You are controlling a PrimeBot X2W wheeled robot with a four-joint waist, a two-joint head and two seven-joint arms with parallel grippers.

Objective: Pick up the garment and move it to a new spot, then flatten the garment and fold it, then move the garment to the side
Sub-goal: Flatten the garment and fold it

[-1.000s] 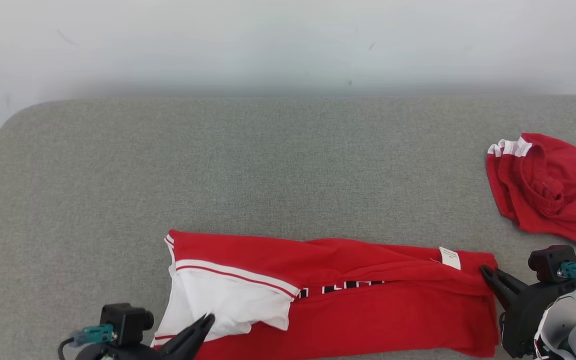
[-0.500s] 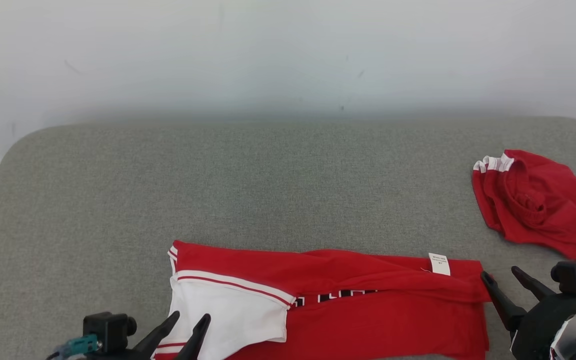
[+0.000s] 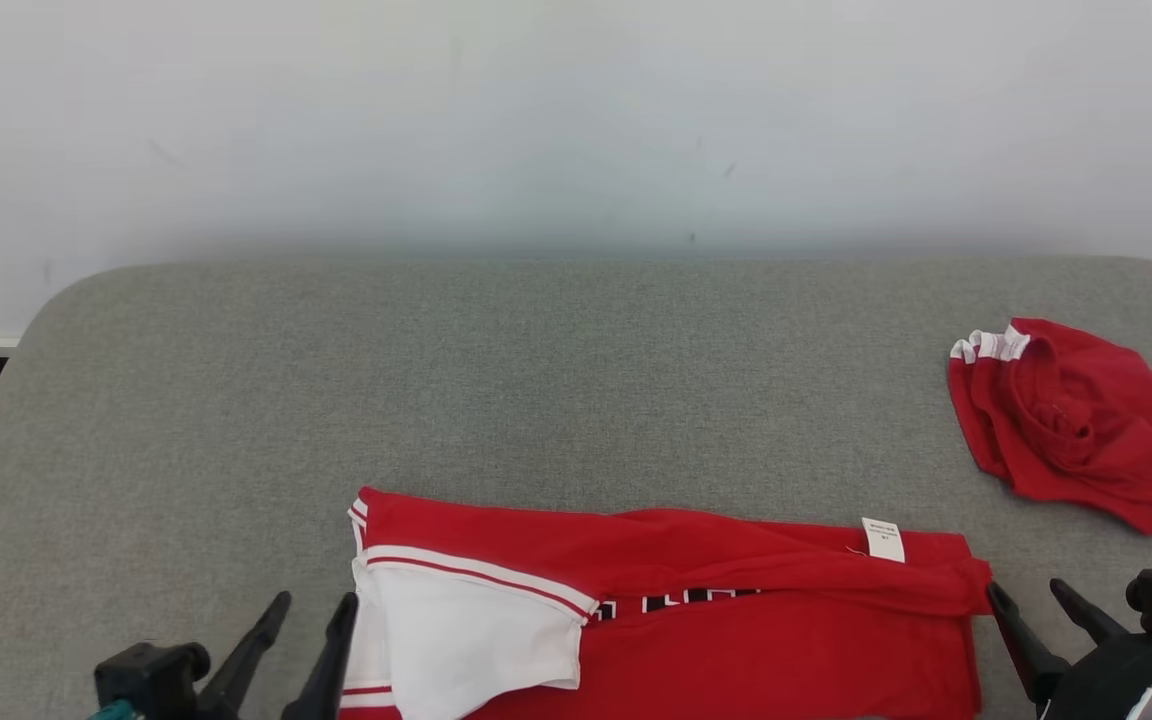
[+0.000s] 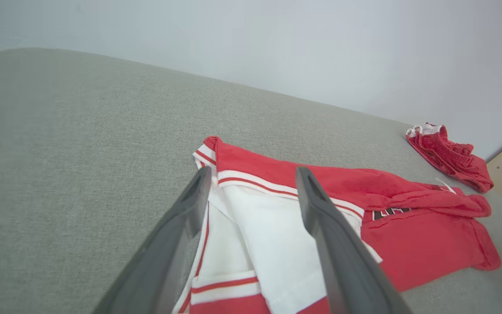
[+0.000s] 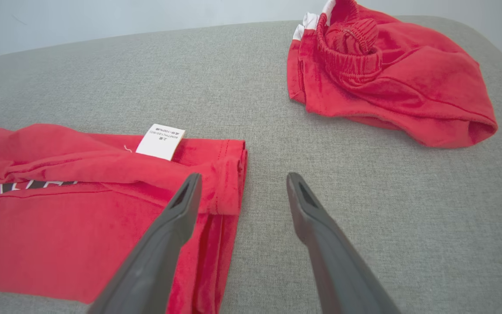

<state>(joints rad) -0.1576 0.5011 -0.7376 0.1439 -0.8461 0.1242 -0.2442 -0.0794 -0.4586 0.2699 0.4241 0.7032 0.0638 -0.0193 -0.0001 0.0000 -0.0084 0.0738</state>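
A red garment (image 3: 736, 640) with white panels and a white tag lies folded lengthwise near the front edge of the grey table (image 3: 536, 380). My left gripper (image 3: 311, 605) stands open just off the garment's left end, nothing between its fingers; in the left wrist view the left gripper (image 4: 253, 176) is spread above the white panel of the garment (image 4: 408, 235). My right gripper (image 3: 1028, 592) is open beside the garment's right edge. In the right wrist view the right gripper (image 5: 242, 179) straddles the folded corner of the garment (image 5: 59, 218) and holds nothing.
A second red garment (image 3: 1076, 420) with a white-striped edge lies crumpled at the table's far right, also seen as the crumpled red garment (image 5: 386, 74) in the right wrist view. A pale wall (image 3: 576, 120) rises behind the table. Bare grey surface stretches across the left and back.
Both grippers have opened and let go of the garment, then drawn back from its ends. The head camera has tilted, so the whole picture has shifted downward.
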